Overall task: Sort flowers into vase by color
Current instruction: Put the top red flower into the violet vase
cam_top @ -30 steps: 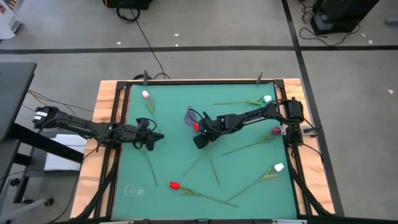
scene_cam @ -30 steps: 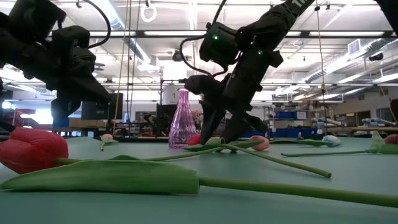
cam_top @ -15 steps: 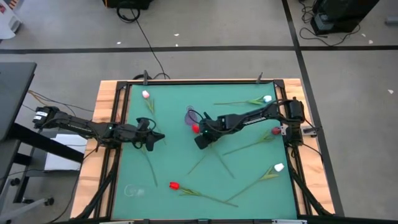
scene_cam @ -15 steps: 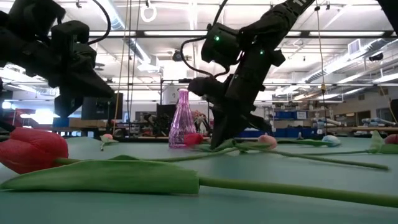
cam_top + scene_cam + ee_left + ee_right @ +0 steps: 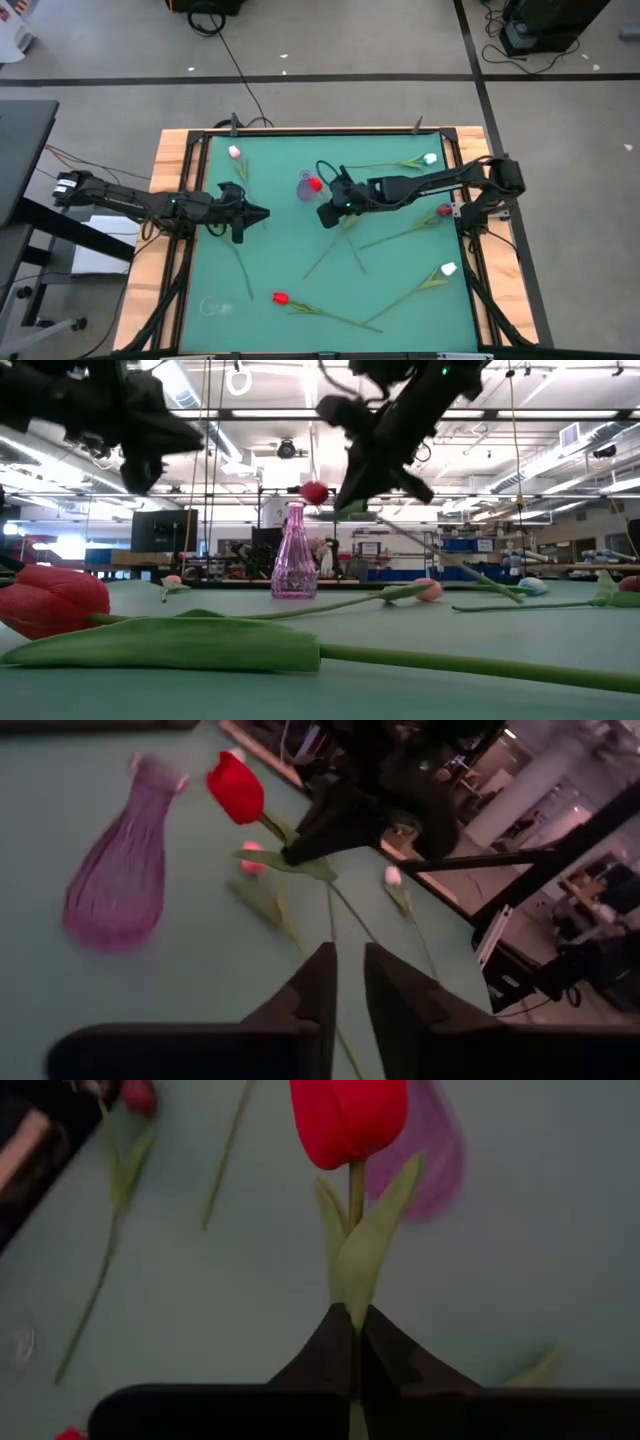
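Red tulip [image 5: 315, 184] now rides clear of the green mat [image 5: 270, 250], its bud beside the mouth of the pink glass vase [image 5: 293, 552], where a second ago it lay low among the other stems. The right gripper [image 5: 328, 212] has risen with it, fingers clamped on the stem just below the leaves. The lift is still under way; the stem has yet to be raised further and brought over the vase. The left gripper [image 5: 240, 214], fingers nearly closed and empty, has edged slightly toward the vase and hangs well apart. Other tulips lie scattered.
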Robot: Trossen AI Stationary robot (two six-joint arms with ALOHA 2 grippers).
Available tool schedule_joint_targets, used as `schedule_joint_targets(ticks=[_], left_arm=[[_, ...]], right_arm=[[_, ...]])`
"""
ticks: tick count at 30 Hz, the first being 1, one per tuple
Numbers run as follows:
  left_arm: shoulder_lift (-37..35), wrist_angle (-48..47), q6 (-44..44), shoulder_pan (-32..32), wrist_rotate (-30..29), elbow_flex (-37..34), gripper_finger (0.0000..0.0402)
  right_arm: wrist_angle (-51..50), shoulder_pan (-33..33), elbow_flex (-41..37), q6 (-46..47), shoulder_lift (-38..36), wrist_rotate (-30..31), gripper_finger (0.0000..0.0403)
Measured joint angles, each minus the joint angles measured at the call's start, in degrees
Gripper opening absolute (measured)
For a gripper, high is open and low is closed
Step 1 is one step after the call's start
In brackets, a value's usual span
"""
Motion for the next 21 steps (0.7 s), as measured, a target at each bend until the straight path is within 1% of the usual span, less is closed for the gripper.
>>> schedule_joint_targets(ticks=[4,7,9,13,18,21], left_arm=[[0.04,-4.08,4.9,0.0,-0.03,4.5,0.0125],[0.04,-4.3,7.89,0.04,-0.05,6.88,0.0154],[0.02,-4.22,10.22,0.04,-1.17,7.93,0.0166],[0.02,-4.51,14.75,0.06,-4.36,8.26,0.0173],[-0.44,-3.94,15.28,0.04,-4.54,8.26,0.0173],[-2.5,-3.03,17.09,-0.07,-4.56,8.28,0.0173]], right_arm=[[0.34,-0.02,0.0,-3.55,-5.11,4.68,0.0012],[3.64,0.19,0.0,-9.92,-8.37,6.75,0.0012],[6.38,0.21,0.0,-14.56,-10.07,7.48,0.0012],[14.09,0.21,0.02,-24.21,-11.32,7.61,0.0012],[24.57,0.15,0.07,-36.47,-10.93,4.65,0.0012],[28.51,0.13,0.07,-39.73,-10.9,3.57,0.0012]])
